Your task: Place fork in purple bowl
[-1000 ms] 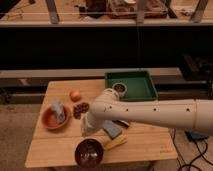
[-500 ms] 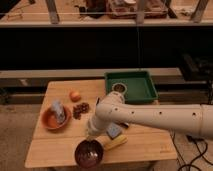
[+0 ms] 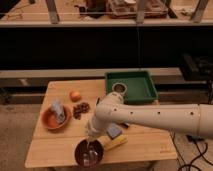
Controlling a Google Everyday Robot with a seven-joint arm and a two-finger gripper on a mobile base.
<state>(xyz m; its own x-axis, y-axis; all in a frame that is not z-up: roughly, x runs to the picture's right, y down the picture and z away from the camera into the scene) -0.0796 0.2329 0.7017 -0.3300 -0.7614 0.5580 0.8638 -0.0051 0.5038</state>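
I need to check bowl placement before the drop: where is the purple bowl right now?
The purple bowl sits at the table's front edge, left of centre, directly under the gripper, below the orange bowl.

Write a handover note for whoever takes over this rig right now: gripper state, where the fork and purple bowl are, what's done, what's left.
Gripper: at the end of the white arm, hanging right over the purple bowl at the front edge of the wooden table.
Fork: a slim silvery shape shows at the bowl's inside beneath the gripper; whether it is released I cannot tell.
Done: fork carried to the bowl.
Left: confirm the fork lies in the bowl, then lift the arm away.
Nearby: orange-red bowl to the left, green tray at the back.
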